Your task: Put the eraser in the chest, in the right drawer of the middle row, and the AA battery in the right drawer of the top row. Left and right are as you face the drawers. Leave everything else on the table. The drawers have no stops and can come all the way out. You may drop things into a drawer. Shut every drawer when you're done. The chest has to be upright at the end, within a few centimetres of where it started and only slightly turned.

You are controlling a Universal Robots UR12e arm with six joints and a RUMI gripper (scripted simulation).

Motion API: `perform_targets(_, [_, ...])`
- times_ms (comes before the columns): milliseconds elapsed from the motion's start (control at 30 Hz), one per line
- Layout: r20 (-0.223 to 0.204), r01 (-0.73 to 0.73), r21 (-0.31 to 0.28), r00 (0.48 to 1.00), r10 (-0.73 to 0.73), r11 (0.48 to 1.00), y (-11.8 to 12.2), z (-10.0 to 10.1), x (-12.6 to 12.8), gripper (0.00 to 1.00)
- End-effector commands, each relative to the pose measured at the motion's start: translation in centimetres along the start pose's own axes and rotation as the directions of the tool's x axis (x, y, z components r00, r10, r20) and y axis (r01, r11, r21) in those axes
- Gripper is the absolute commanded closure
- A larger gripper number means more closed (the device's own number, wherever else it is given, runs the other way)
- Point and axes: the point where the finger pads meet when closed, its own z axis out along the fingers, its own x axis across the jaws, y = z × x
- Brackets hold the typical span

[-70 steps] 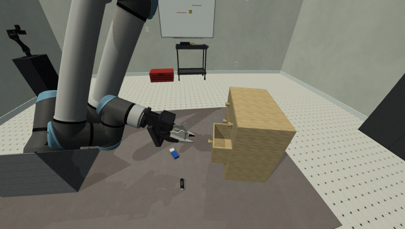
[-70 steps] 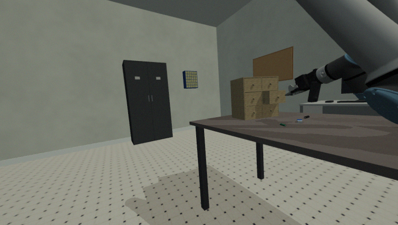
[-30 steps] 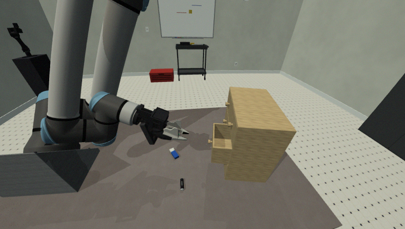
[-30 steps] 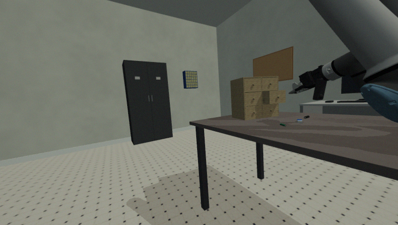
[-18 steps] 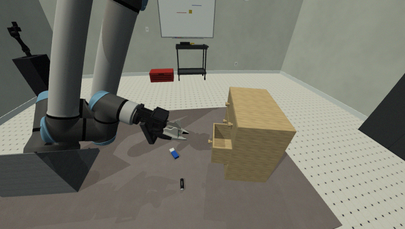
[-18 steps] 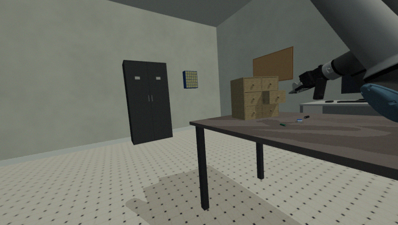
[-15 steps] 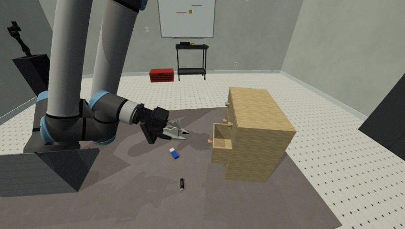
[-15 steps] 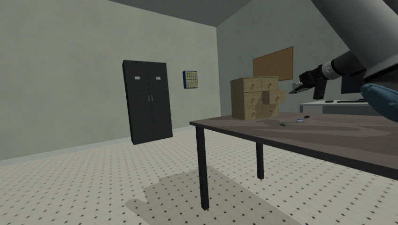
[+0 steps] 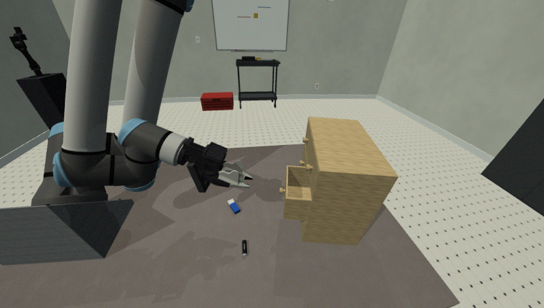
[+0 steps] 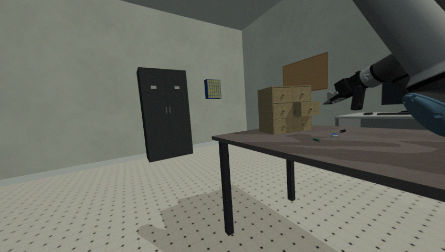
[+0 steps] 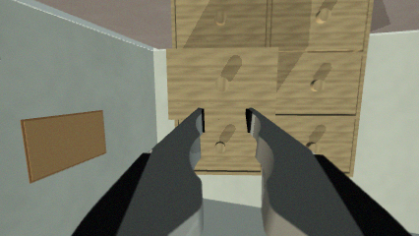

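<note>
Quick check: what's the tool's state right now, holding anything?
Tool: fingers partly closed with a gap between them, nothing held; it is off the pulled-out drawer.
</note>
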Motion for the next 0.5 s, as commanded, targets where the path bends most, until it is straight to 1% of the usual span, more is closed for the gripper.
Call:
perform_targets(0, [0.0, 0.0, 0.014, 1.0, 0.0, 1.0, 0.12, -0.13, -0.03, 0.8])
perform_targets(467, [0.0, 0.0, 0.052, 1.0, 0.0, 0.999, 0.29, -0.5, -0.01, 0.8])
